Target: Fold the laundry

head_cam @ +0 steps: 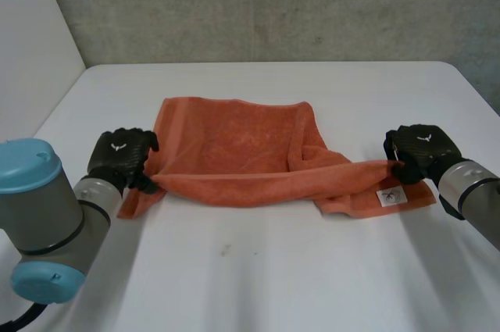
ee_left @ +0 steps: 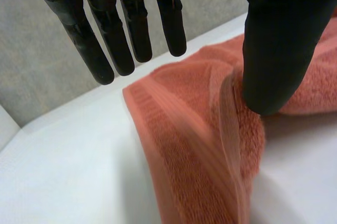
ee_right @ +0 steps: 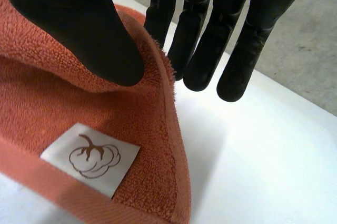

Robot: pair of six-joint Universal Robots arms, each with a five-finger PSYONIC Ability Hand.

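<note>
**One logo tag, no words**

No letters or numbers can be read anywhere. A white label (ee_right: 90,156) sewn on the towel (ee_right: 37,92) bears a brown line drawing of a cotton boll, with no lettering. It sits just inside the hem, near the thumb of the right hand (ee_right: 79,29). In the head view the label lies at the towel's 4 o'clock corner, its mark too small to make out. The back of the left hand (head_cam: 119,152) carries a small white emblem, as does the right; neither is readable.
</note>
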